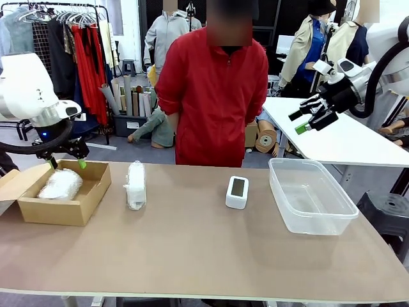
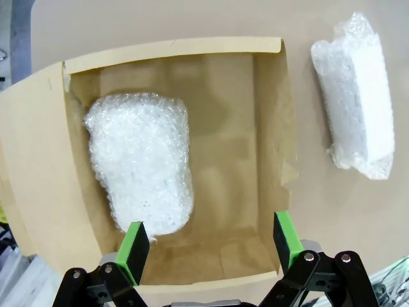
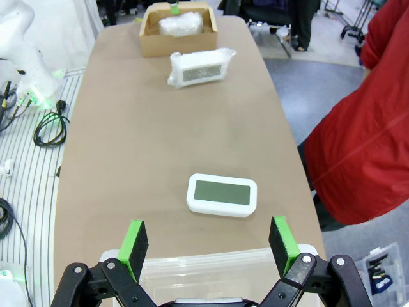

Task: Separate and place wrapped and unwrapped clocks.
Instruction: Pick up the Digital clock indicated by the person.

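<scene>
The left arm's fingers [image 2: 135, 249], wide open and empty over the cardboard box [image 2: 268, 128] holding one wrapped bundle [image 2: 140, 160], hang nearer to that bundle than to the second wrapped bundle [image 2: 354, 96], lying lengthwise on the surface [image 2: 192, 19] at the wrist view's upper right.

The desk [image 1: 192, 256] is smooth, dull brown. The box [image 1: 52, 211] is dull brown cardboard. The bundle in the box [image 1: 61, 184] and the bundle on the desk [image 1: 135, 184] are in white bubble-wrap, crinkly and a bit shiny. The clock [image 1: 237, 192] is smooth white plastic, its screen grey. The tub [image 1: 323, 225] is clear, shiny plastic.
</scene>
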Action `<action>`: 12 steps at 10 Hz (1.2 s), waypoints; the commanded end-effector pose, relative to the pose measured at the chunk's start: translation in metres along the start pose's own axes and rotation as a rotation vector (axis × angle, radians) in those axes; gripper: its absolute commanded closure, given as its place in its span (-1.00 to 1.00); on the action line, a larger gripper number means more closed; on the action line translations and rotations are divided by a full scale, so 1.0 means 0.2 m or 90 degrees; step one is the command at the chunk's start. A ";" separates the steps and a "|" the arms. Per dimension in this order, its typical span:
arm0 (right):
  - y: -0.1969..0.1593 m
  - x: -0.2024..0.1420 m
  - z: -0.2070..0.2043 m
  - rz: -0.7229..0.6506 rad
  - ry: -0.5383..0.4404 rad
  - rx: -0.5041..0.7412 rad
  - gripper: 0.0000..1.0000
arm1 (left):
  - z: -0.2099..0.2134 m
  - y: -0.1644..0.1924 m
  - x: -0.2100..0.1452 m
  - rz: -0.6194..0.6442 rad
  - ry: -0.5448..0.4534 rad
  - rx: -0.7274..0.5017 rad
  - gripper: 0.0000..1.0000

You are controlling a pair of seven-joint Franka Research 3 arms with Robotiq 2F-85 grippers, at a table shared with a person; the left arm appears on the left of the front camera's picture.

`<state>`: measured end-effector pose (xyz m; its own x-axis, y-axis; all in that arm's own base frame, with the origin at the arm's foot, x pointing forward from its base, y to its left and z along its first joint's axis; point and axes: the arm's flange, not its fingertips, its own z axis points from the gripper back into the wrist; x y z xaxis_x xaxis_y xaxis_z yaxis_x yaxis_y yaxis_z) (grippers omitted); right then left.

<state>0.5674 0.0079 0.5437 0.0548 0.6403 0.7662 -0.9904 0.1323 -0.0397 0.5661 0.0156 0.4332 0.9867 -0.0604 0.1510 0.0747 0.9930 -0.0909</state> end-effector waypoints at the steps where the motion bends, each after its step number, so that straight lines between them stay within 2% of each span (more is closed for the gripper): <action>1: 0.00 0.01 0.00 0.002 0.000 -0.003 -1.00 | 0.01 0.00 0.00 -0.002 0.004 -0.001 -1.00; 3: 0.00 0.01 0.00 0.002 0.000 -0.003 -1.00 | 0.00 0.00 0.00 0.000 0.000 0.000 -1.00; 5: 0.00 0.01 0.00 0.002 0.000 -0.003 -1.00 | 0.13 -0.05 0.00 -0.077 0.014 -0.021 -1.00; 8: 0.00 0.01 0.00 0.002 0.000 -0.003 -1.00 | 0.41 -0.10 -0.02 -0.258 0.016 -0.059 -1.00; 9: 0.00 0.01 0.00 0.002 0.000 -0.003 -1.00 | 0.50 -0.12 -0.03 -0.347 0.018 -0.084 -1.00; 10: 0.00 0.01 0.00 0.002 0.000 -0.003 -1.00 | 0.57 -0.17 -0.05 -0.440 -0.004 -0.124 -1.00; 11: 0.00 0.01 0.00 0.002 0.000 -0.003 -1.00 | 0.64 -0.19 -0.05 -0.562 -0.056 -0.168 -1.00; 12: 0.00 0.01 0.00 0.002 0.000 -0.003 -1.00 | 0.69 -0.23 -0.05 -0.642 -0.104 -0.182 -1.00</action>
<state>0.5675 0.0080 0.5437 0.0547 0.6403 0.7662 -0.9904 0.1322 -0.0398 0.5322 -0.0264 0.5727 0.5534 -0.7642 0.3313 0.8195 0.5706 -0.0528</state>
